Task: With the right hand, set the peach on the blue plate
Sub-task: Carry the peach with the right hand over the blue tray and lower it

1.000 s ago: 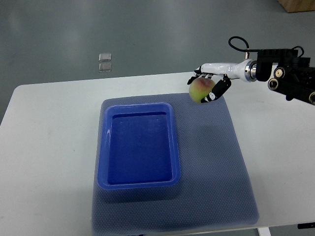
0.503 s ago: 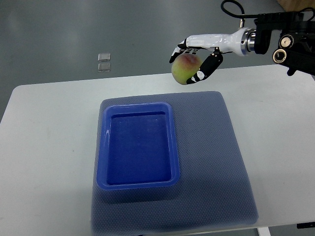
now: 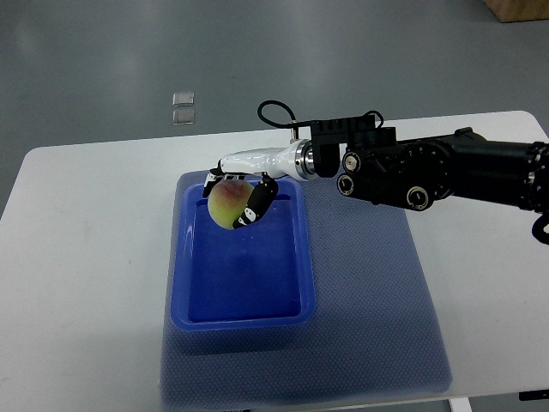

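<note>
A yellow-green peach [image 3: 226, 206] with a pink blush hangs over the far end of the blue plate [image 3: 243, 318], a deep rectangular tray. My right hand [image 3: 238, 199] is shut on the peach, its white and black fingers wrapped around the top and right side. The right arm reaches in from the picture's right edge across the table. I cannot tell whether the peach touches the plate's floor. The left arm is not in view.
The plate rests on a blue-grey mat [image 3: 369, 318] on a white table [image 3: 81, 257]. Two small clear squares [image 3: 182, 108] lie on the grey floor beyond the table's far edge.
My right hand has carried the peach left and toward me, from above the table's far edge down to over the plate's far end. The arm now stretches further across the table.
</note>
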